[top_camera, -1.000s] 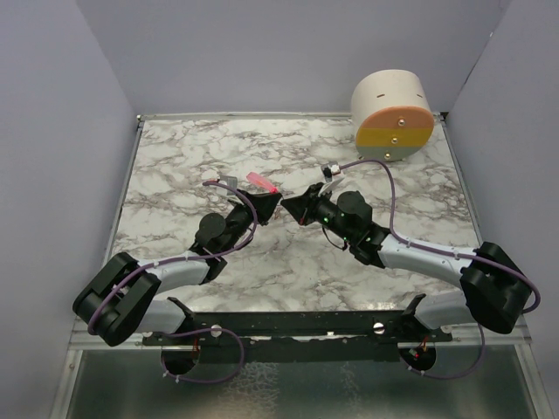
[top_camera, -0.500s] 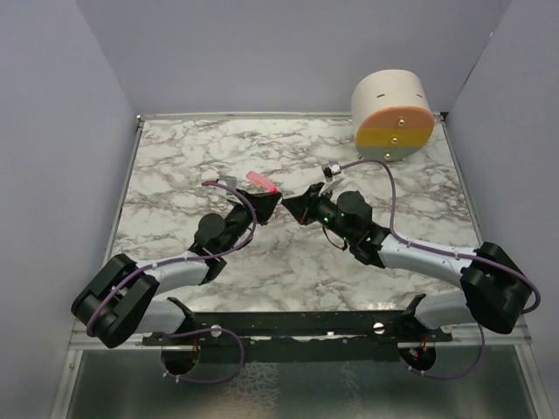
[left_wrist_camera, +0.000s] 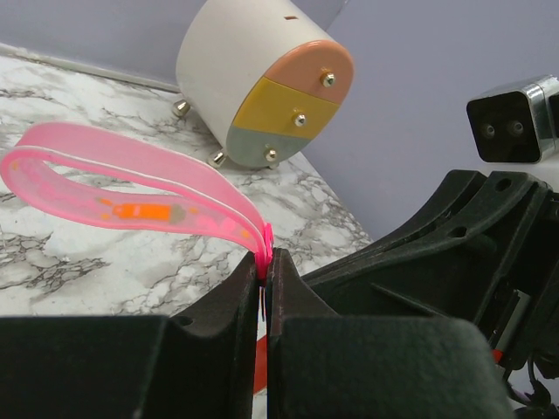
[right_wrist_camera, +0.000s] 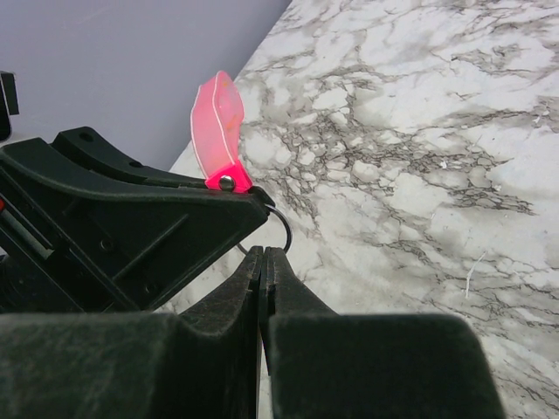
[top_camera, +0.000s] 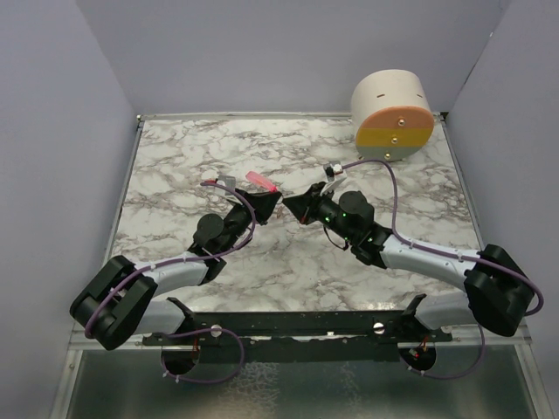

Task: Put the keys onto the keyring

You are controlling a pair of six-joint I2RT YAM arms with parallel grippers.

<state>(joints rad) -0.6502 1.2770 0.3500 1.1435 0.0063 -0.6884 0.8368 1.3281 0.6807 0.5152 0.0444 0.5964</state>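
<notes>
The left gripper (top_camera: pixel 272 202) and the right gripper (top_camera: pixel 291 207) meet tip to tip near the middle of the marble surface (top_camera: pixel 175 157), both arms reaching in well above it from the near edge.

The left fingers (left_wrist_camera: pixel 236 297) are clenched on the keyring (top_camera: pixel 260 182) at the gathered end of its pink strap (left_wrist_camera: pixel 148 211). From the left wrist view the strap loops up and away to the left of the clamp, clear of the surface. A sliver of red shows lower down in the slit between the two fingers (strap or something else, I cannot tell).

From the right wrist view the strap (right_wrist_camera: pixel 217 122) stands upright above the left gripper's black tip (right_wrist_camera: pixel 131 223), pinned there at a small rivet. The thin metal ring (right_wrist_camera: pixel 288 229) curves out just below it – a dark wire arc hanging between the two grippers, just above the right fingers (right_wrist_camera: pixel 297 305). Those fingers are pressed together with only a hairline seam between them; whether anything is caught in that seam cannot be told.

At the far right corner of the surface, well apart from the grippers, a cream drum (top_camera: pixel 390 98) lies on its side – its round face banded orange, yellow and grey, with a small knob on each band.
</notes>
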